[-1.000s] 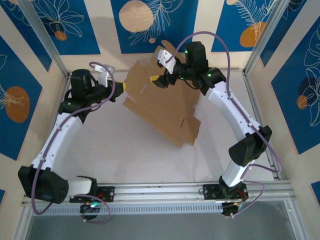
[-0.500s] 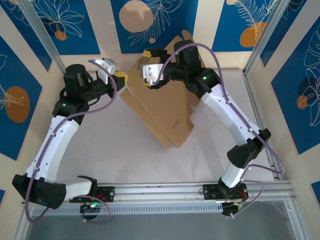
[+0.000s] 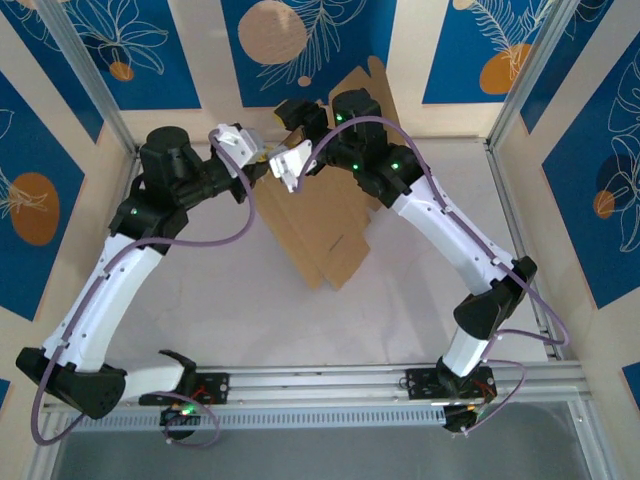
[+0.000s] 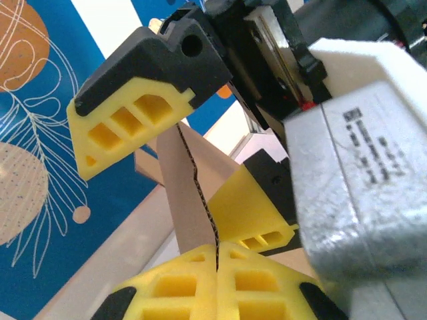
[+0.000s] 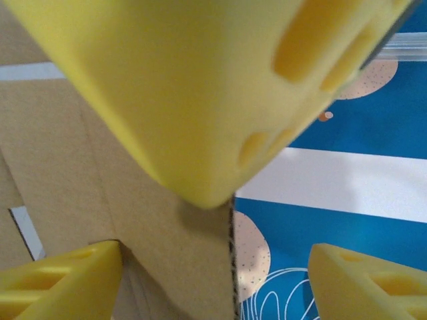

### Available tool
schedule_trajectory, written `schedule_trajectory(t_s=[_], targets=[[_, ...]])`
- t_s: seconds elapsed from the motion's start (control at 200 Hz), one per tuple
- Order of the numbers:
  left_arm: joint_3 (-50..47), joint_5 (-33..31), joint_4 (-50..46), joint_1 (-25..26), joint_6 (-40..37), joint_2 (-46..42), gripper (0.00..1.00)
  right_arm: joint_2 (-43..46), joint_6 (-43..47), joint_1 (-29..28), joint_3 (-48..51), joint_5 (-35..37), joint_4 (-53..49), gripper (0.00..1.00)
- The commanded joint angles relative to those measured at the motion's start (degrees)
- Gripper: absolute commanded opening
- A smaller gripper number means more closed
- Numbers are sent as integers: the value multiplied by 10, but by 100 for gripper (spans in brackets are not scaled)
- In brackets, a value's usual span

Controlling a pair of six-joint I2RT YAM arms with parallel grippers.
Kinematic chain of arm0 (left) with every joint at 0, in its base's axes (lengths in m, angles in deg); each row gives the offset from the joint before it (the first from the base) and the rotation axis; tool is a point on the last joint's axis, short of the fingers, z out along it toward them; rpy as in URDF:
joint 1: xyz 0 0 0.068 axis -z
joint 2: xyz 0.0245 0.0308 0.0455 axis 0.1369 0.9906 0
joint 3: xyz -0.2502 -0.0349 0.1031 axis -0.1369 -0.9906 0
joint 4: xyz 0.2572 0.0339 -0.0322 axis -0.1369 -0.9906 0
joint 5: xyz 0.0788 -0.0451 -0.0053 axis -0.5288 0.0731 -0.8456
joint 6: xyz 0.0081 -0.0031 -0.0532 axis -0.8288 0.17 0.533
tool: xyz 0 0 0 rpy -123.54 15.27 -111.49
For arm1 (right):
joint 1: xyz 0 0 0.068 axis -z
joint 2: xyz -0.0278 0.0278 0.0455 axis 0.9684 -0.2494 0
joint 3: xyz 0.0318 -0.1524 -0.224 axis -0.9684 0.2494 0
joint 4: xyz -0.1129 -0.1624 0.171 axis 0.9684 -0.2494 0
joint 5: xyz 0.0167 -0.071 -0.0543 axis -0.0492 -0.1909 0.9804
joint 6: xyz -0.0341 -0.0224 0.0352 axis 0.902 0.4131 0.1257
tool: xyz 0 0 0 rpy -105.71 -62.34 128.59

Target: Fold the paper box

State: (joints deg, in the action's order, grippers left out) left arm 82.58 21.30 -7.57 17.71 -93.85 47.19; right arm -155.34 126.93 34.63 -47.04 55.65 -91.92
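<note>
Paper box [image 3: 335, 225] stands tilted up at the upper centre of the top view, its lower end on the pale table [image 3: 220, 300]. Left gripper [image 4: 217, 267] pinches its upper-left edge, fingertips pressed together on the cardboard. Right gripper [image 5: 217, 283] straddles the same edge just beside it, fingers spread.

2 white arms [image 3: 110, 290], black joints [image 3: 165, 160], purple cables [image 3: 205, 240]

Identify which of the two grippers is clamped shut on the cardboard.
The left gripper: it pinches the paper box at its edge, whereas the right gripper stands open, fingers apart.
</note>
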Motion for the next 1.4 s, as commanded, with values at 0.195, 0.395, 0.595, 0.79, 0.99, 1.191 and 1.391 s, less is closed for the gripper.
schedule_trajectory(t_s=[0.195, 0.395, 0.595, 0.79, 0.99, 1.191, 1.391], targets=[[34, -10, -16, 31, -75, -8, 0, 67, 53, -2, 23, 35, -10, 38], [46, -21, -18, 41, -99, -8, 0, 74, 57, -5, 28, 39, -3, 10], [32, -82, 61, 44, -46, -37, 63, 81, 54, -6, 18, 36, 8, 2], [-36, -161, 145, 37, -20, -116, 92, 95, 2, 6, 20, 24, 32, 0], [-155, -183, 138, 6, 1, -187, 94, 101, -41, 16, 16, 21, 27, 0], [-252, -109, 167, -84, 56, -207, 96, 122, -65, 18, 21, 3, 26, 0], [-245, -39, 212, -111, 77, -128, 87, 142, -84, 17, 17, -15, 14, 0]])
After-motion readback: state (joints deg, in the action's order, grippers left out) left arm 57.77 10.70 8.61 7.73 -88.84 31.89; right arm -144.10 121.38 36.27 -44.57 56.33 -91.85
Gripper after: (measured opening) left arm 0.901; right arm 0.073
